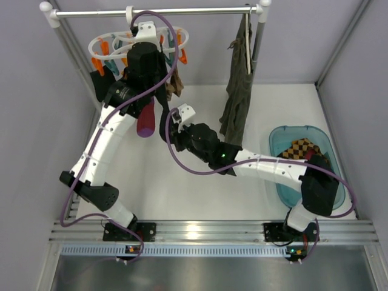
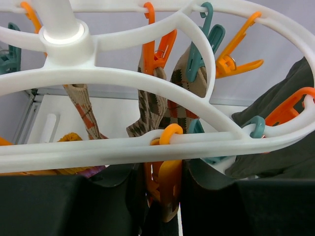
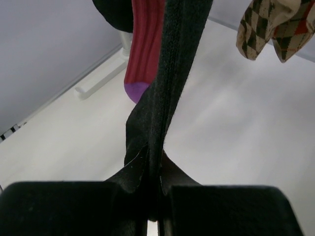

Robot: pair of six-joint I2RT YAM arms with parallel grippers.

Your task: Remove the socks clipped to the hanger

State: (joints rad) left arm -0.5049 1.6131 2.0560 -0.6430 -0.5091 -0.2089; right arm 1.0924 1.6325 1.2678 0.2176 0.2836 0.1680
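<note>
The white hanger (image 1: 115, 41) hangs from the rail at the back left; its ovals fill the left wrist view (image 2: 123, 76). My left gripper (image 1: 145, 60) is raised to it, jaws pinching an orange clip (image 2: 172, 182) on the near rim (image 2: 162, 196). My right gripper (image 1: 171, 126) is shut on the lower end of a black sock (image 3: 167, 98) that hangs taut from the hanger (image 3: 153, 196). A magenta-purple striped sock (image 1: 147, 118) hangs beside it (image 3: 145, 44). Brown argyle socks (image 2: 152, 103) remain clipped (image 3: 270, 24).
A long olive-green garment (image 1: 239, 91) hangs from the rail right of my right gripper. A teal bin (image 1: 285, 136) at the right holds argyle socks (image 1: 300, 148). Another black sock (image 1: 97, 82) hangs at the hanger's far left. Grey walls enclose the white table.
</note>
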